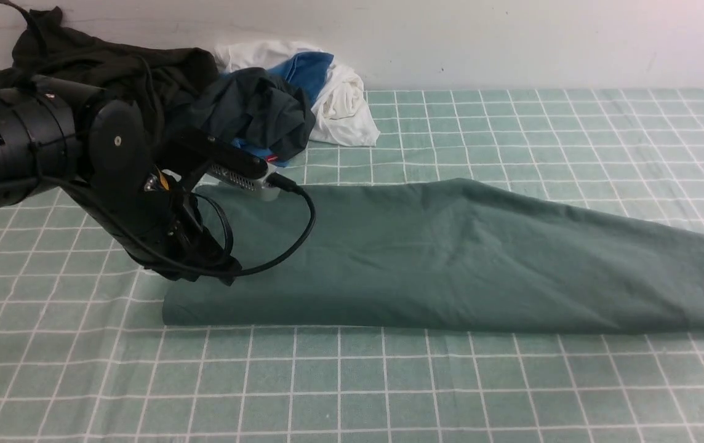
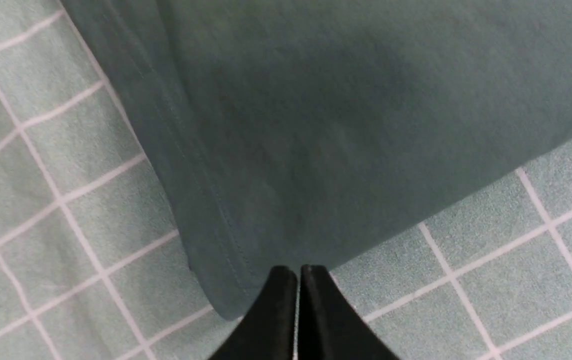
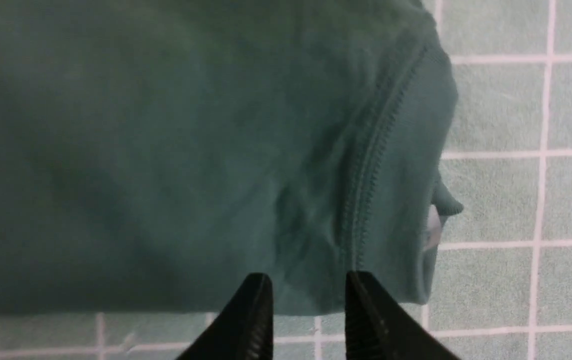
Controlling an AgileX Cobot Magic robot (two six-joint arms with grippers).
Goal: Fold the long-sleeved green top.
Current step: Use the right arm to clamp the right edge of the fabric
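Because the green long-sleeved top (image 1: 450,258) lies as one long band across the middle of the counter (image 1: 389,394), an arm is stationed at each of its ends. The placement suggests that the two ends are next to be brought together.

The left pincer (image 2: 298,272) is clenched, its black tips meeting right at the near corner of the band, beside the stitched hem (image 2: 216,210). No fabric is nipped between them. The right pincer (image 3: 308,285) stands released, jaws parted above the opposite end, close to a ribbed band (image 3: 391,165) with a raised seam.

The top is matt, soft jersey, smooth along its near fold and gently wrinkled towards the right. The counter wears a pale green cloth ruled in white squares, its surface slightly nappy. A heap of other garments (image 1: 266,104), dark, blue and white, sits close behind the band's left end, against the wall.
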